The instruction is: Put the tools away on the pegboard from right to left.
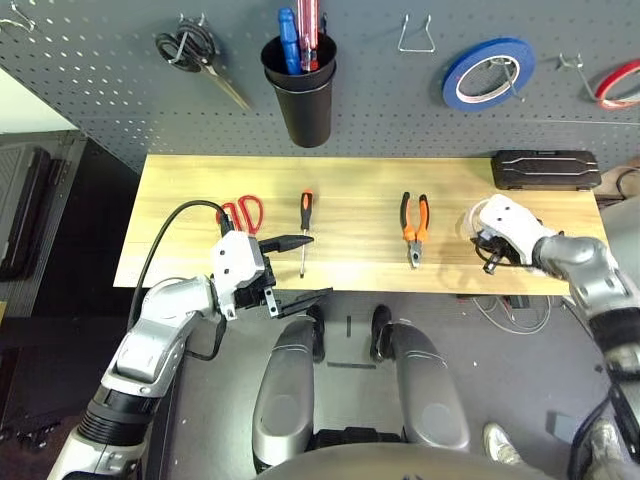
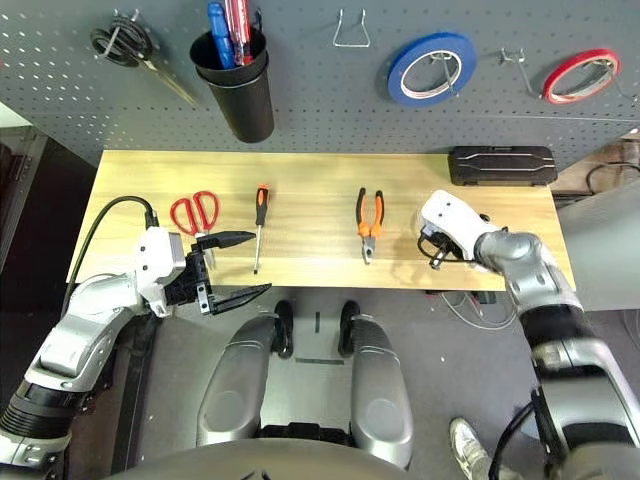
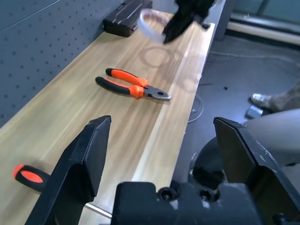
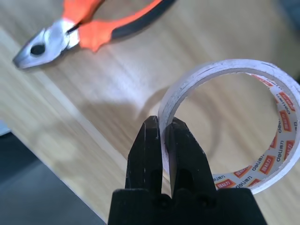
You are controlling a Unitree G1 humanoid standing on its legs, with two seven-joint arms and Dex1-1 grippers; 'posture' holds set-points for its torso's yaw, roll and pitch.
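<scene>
My right gripper (image 4: 164, 129) is shut on the rim of the white tape roll (image 4: 281, 117), one finger inside the ring and one outside. It holds the roll (image 3: 146, 28) a little above the right end of the wooden table, where it casts a ring shadow. The orange-and-black pliers (image 1: 414, 228) lie at mid-table, just left of that gripper (image 1: 492, 250). Further left lie the slim screwdriver (image 1: 305, 225) and the red-handled scissors (image 1: 243, 212). My left gripper (image 1: 300, 270) hangs open and empty at the table's front edge, near the screwdriver tip. The pegboard (image 1: 400, 110) rises behind the table.
On the pegboard hang black-handled scissors (image 1: 190, 48), a black cup (image 1: 302, 85) holding screwdrivers, a bare wire hook (image 1: 415, 35), a blue tape roll (image 1: 487, 72) and a red tape roll (image 1: 620, 82). A black case (image 1: 546, 170) lies at the table's back right.
</scene>
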